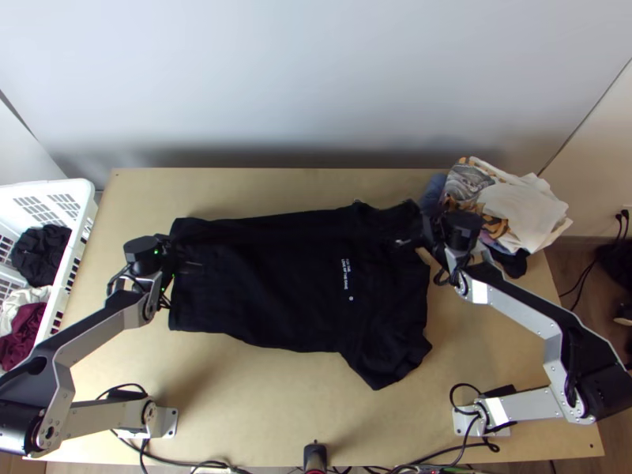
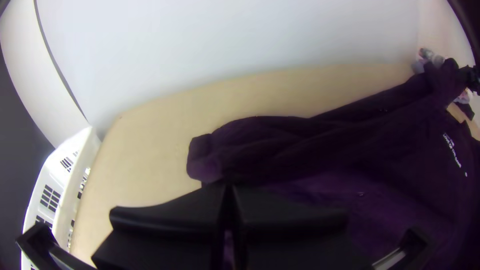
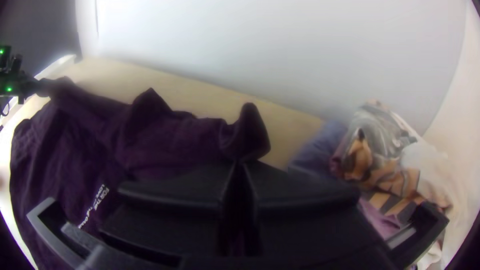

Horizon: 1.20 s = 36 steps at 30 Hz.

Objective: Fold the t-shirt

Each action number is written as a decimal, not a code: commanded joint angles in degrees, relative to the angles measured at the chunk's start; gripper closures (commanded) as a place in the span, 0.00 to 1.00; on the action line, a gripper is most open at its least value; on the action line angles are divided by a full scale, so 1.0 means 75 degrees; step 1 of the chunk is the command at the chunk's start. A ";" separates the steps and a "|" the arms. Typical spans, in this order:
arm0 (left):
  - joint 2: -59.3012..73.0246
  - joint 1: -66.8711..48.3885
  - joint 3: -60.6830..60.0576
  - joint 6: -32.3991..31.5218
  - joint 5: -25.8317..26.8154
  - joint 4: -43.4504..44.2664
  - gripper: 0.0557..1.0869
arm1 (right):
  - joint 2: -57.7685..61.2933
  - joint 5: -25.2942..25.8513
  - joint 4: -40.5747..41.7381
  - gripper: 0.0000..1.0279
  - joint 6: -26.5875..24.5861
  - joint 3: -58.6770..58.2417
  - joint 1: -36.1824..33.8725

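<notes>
The black t-shirt (image 1: 276, 292) lies lengthwise across the table, hem at left, a sleeve pointing toward the near edge at right; its far side is folded over in a long strip. At the hem end, the left gripper (image 1: 172, 251) is shut on the shirt's far corner; in the left wrist view the cloth (image 2: 270, 145) runs from the left gripper (image 2: 229, 187). Over the shoulder end, the right gripper (image 1: 426, 231) is shut on cloth too; in the right wrist view a raised peak of shirt (image 3: 245, 132) stands at the right gripper (image 3: 240, 165).
A pile of mixed clothes (image 1: 509, 205) sits at the table's far right corner, close beside the right gripper. Off the left edge stands a white basket (image 1: 75, 193) holding dark, red and white clothes. Cables run along the near edge.
</notes>
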 commanded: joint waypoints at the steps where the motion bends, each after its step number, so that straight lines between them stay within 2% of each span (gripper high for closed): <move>1: 0.0055 -0.0159 -0.0186 -0.0041 0.0140 -0.0208 0.97 | -0.0083 -0.0005 -0.0577 0.97 0.0175 -0.0272 0.0153; 13: 0.0558 -0.0019 -0.0303 -0.0053 0.0363 -0.0513 0.97 | 0.0128 0.0006 -0.0682 0.96 0.0222 -0.0377 0.0200; 16: 0.0418 -0.0101 -0.0210 -0.0170 0.0609 -0.0982 0.97 | 0.0116 0.0006 -0.0694 0.76 0.0245 -0.0436 0.0130; 19: 0.0254 -0.0148 0.0083 -0.0322 0.1066 -0.1873 0.97 | -0.0024 0.0006 -0.0952 0.42 0.0444 -0.0447 0.0024; 20: 0.0148 -0.0159 0.0212 -0.0428 0.1172 -0.2236 0.97 | -0.0130 0.0018 -0.1116 0.33 0.0573 -0.0424 -0.0023; 21: 0.0019 -0.0171 0.0306 -0.0498 0.1289 -0.2505 0.91 | -0.0306 0.0006 -0.1303 0.25 0.0714 -0.0389 -0.0093; 22: -0.0156 -0.0171 0.0400 -0.0533 0.1523 -0.2822 0.77 | -0.0517 0.0006 -0.1526 0.16 0.0831 -0.0318 -0.0128; 23: -0.0332 -0.0171 0.0493 -0.0651 0.1676 -0.3162 0.60 | -0.0728 0.0006 -0.1725 0.13 0.0913 -0.0236 -0.0128; 24: -0.0508 -0.0171 0.0634 -0.0686 0.1769 -0.3537 0.48 | -0.0927 0.0006 -0.1924 0.13 0.0995 -0.0119 -0.0140; 28: -0.1270 -0.0288 0.1138 -0.0850 0.2027 -0.4955 0.18 | -0.1161 0.0006 -0.2534 0.13 0.1300 0.0666 -0.0093; 31: -0.1727 -0.0406 0.1337 -0.1143 0.2168 -0.5646 0.13 | -0.0364 -0.0005 -0.2510 0.13 0.1300 0.1369 -0.0011; 36: -0.2125 -0.0663 0.1197 -0.1447 0.2168 -0.6033 0.13 | 0.1558 -0.0017 -0.2463 0.13 0.1370 0.2857 0.0470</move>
